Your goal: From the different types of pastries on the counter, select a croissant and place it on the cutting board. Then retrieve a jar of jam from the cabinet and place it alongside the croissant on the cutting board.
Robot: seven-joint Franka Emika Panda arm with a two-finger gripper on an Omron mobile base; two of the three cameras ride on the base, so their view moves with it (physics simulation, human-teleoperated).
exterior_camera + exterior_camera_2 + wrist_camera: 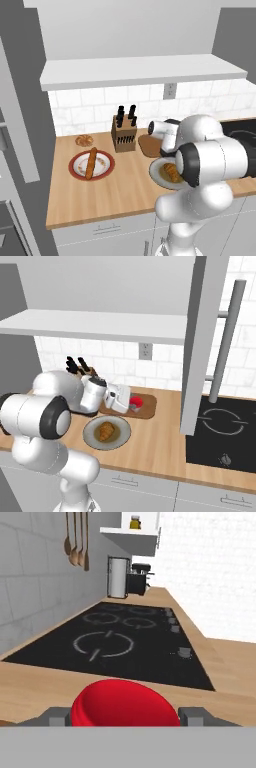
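Red jam jar (135, 402) is sitting clamped in the gripper (125, 716) over the board (146, 406), mid-frame in the right base view. Croissant (105, 431) is lying on the plate (122, 437) just below.

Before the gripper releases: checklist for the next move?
1. Small squat red jar of jam clamped between the fingertips of the gripper: ok.
2. Jar above the flat reddish-brown wooden cutting board: ok.
3. Jar's base resting on the board: cannot tell.
4. Golden-brown crescent croissant on the board: not ok; it lies on the round grey plate.
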